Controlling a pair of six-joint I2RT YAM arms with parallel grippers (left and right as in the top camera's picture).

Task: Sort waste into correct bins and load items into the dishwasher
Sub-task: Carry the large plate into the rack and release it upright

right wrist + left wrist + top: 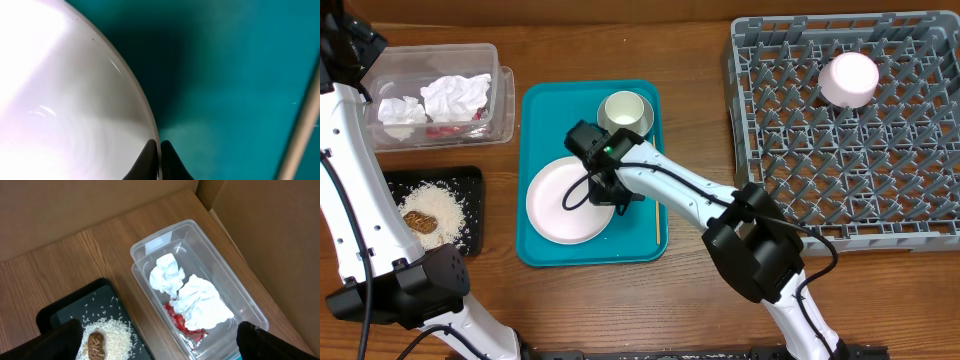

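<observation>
A round pale plate (560,203) lies on the teal tray (545,110). My right gripper (607,193) is shut on the plate's right rim; the right wrist view shows both fingertips (160,152) pinching the rim of the plate (60,100). A round grey-white bowl (625,112) stands behind the plate. A pale cup (850,78) sits upside down in the grey dish rack (840,190). The clear tub (502,100) holds white napkins (200,302) and a red wrapper (182,322). The black tray (470,185) holds rice crumbs (117,335) and a brown biscuit piece (95,344). My left gripper (157,337) is open, high above both bins.
A thin wooden stick (302,125) lies along the teal tray's right side, also in the overhead view (659,225). Cardboard walls (260,225) stand behind the tub. Bare wooden table lies between the teal tray and the rack.
</observation>
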